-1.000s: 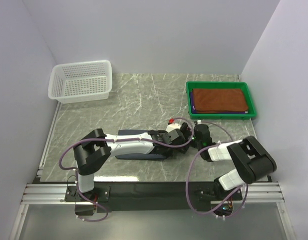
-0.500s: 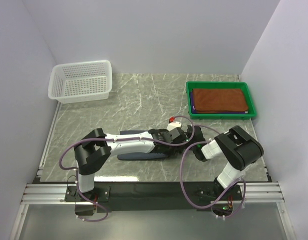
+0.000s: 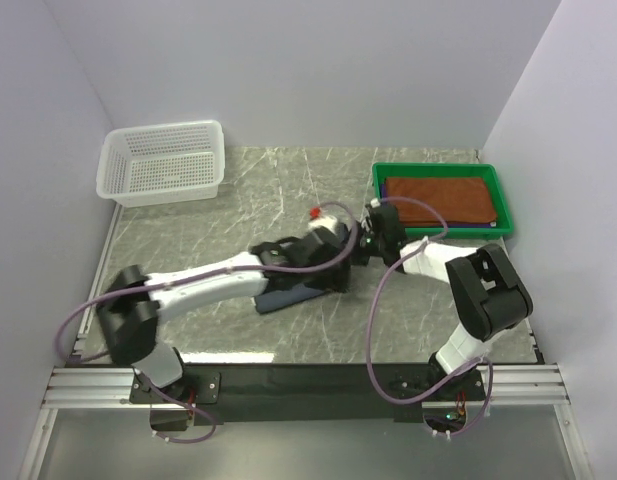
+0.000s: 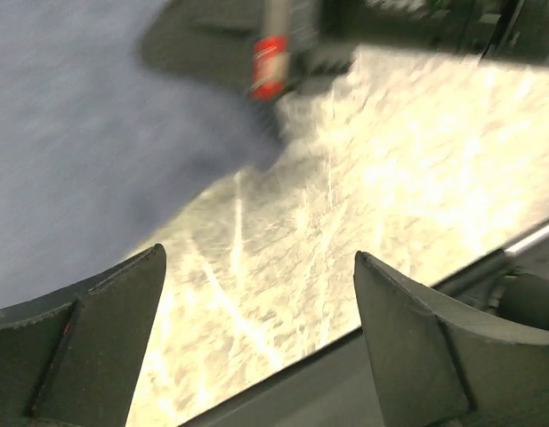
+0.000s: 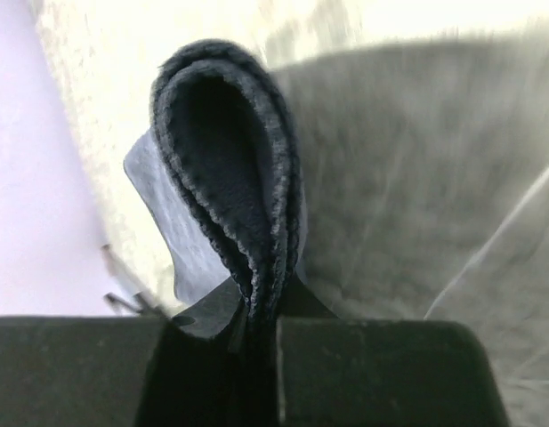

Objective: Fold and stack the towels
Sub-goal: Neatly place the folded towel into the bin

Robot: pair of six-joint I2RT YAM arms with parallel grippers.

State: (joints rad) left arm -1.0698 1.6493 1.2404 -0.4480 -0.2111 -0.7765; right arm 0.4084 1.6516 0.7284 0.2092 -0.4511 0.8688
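The grey-blue towel (image 3: 288, 296), already folded, lies on the tabletop (image 3: 268, 200) near the middle, under the reaching left arm. The right tool (image 5: 261, 325) is closed on its folded edge. The left tool (image 4: 256, 302) is wide open and holds nothing. I judge the step is moving this towel to the stack. The next move calls for lifting it over the near rim of the green tray (image 3: 443, 233) onto the rust-brown towel (image 3: 438, 200). The tabletop toward the white mesh basket (image 3: 163, 160) gives open room for the left arm.
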